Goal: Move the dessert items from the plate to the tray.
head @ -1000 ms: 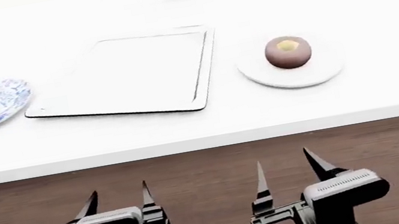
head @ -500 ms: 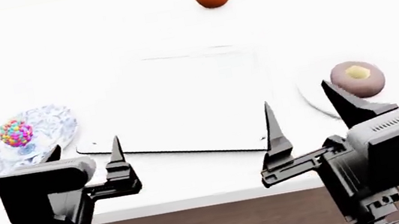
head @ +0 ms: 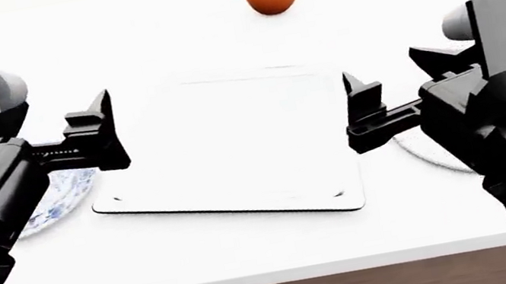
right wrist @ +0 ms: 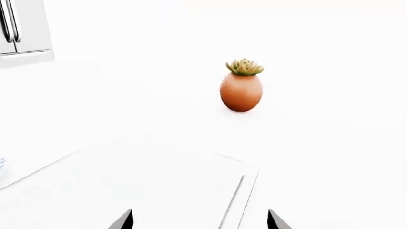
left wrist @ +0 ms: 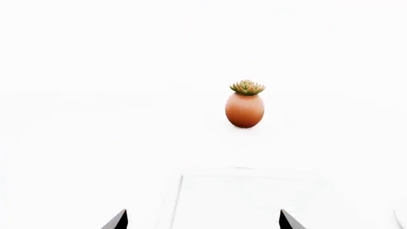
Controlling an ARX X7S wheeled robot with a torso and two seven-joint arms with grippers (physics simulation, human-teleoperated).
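Both grippers hover above the bench, fingers spread and empty, ready to reach. The tray (head: 223, 147) lies between the left gripper (head: 87, 135) and the right gripper (head: 380, 101); their arms hide both desserts.

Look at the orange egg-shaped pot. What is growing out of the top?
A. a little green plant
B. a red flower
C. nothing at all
A, both wrist views show a green leafy succulent sitting on top of the orange pot.
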